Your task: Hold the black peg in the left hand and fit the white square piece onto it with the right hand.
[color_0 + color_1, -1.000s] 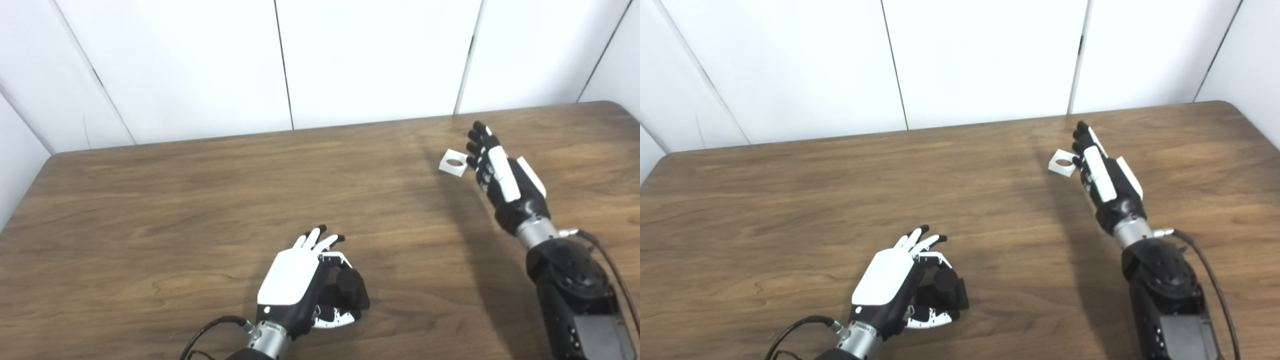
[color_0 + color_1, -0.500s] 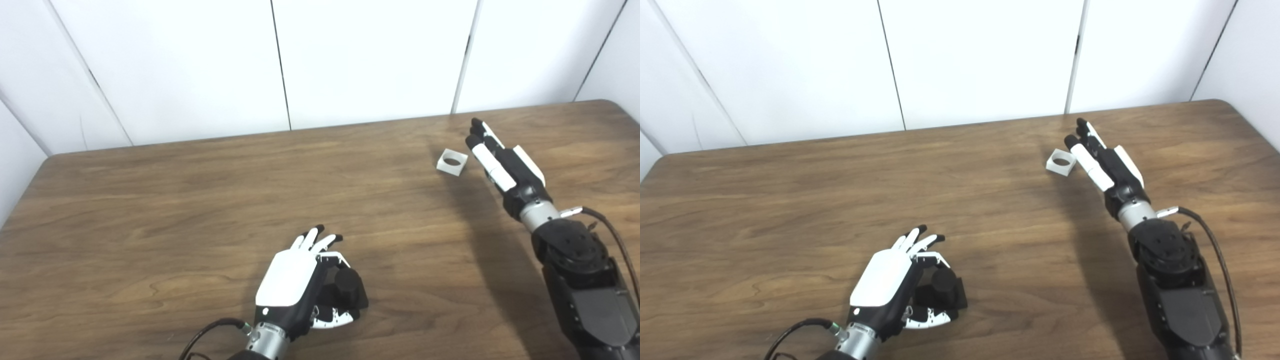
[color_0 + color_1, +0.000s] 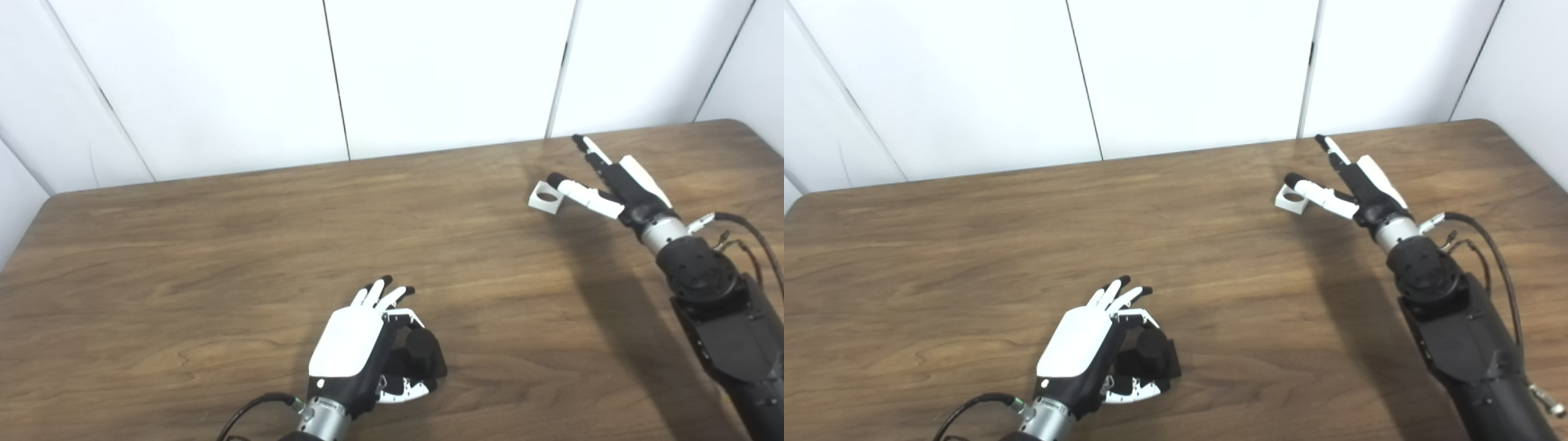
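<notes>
You're looking at a bare robot test bay, lab-like.
A wood-grain table (image 3: 184, 257) fills the lower frame; plain white wall panels (image 3: 441, 67) with dark seams close off the top, with nothing homely anywhere.

The peg (image 3: 422, 355) is found at the table's (image 3: 184, 257) near edge, centre, between the left hand's thumb and forefinger. The square piece (image 3: 545, 197) lies far back on the right, just beside the right hand (image 3: 612, 184).

one black peg (image 3: 422, 354), one white square piece (image 3: 545, 197)
</notes>
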Action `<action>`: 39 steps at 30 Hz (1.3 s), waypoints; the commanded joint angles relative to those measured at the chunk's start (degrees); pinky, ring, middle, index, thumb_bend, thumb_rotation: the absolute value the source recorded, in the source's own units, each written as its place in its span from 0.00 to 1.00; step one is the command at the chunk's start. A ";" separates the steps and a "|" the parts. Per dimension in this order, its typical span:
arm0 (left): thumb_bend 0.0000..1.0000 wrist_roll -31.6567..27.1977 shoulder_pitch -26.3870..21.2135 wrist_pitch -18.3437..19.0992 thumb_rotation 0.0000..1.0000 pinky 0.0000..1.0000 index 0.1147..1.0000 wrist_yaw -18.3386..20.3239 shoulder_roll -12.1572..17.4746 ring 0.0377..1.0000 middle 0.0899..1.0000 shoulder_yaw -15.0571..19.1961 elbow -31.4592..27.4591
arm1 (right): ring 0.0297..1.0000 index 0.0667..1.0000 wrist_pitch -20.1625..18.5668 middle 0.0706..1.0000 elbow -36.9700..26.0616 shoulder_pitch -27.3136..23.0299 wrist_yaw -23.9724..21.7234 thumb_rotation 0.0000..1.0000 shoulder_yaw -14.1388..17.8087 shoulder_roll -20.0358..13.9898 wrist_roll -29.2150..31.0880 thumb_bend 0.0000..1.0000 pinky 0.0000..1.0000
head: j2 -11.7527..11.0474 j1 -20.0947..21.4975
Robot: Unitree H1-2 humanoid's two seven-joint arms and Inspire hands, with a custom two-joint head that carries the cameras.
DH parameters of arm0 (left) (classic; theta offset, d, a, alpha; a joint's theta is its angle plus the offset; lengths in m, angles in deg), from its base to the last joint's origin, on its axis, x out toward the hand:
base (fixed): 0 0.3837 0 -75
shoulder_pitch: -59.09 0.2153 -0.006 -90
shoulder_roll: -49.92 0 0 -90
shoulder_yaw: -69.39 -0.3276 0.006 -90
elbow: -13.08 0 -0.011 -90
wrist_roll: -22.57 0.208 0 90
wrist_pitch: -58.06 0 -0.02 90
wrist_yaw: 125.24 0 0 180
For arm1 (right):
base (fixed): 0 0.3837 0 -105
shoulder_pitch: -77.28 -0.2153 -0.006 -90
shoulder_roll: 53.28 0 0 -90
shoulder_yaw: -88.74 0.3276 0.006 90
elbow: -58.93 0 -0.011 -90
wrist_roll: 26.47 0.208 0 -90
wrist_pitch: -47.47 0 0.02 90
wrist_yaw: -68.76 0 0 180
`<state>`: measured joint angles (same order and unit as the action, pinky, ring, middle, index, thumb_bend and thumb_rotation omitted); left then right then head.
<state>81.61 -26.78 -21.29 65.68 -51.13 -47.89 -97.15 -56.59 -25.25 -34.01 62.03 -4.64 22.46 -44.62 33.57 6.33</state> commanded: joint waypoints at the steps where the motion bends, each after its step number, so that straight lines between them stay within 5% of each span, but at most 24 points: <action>1: 0.52 0.60 0.18 0.38 0.07 0.99 0.42 0.17 0.40 1.00 0.90 0.40 1.53 | 1.00 1.00 2.22 1.00 -0.66 -3.71 1.04 0.76 -0.36 -1.01 -2.06 0.70 1.00 | 0.00 0.00; 14: 0.52 1.14 0.39 0.34 0.07 0.99 0.42 0.26 0.28 1.00 0.91 0.34 1.56 | 1.00 1.00 2.39 1.00 3.92 -8.78 -0.35 0.66 -5.10 -3.85 -10.54 0.72 1.00 | -0.37 -0.10; 39: 0.52 1.04 0.61 0.25 0.07 1.00 0.42 -1.17 0.02 1.00 0.91 0.13 2.31 | 1.00 0.91 2.77 1.00 10.16 -17.15 -8.85 0.64 -15.53 -8.53 -26.62 0.81 1.00 | -0.73 -0.08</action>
<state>81.26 -26.46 -21.62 63.97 -51.40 -47.77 -96.44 -54.77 -14.28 -47.32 52.80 -20.62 15.64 -70.17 32.78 6.24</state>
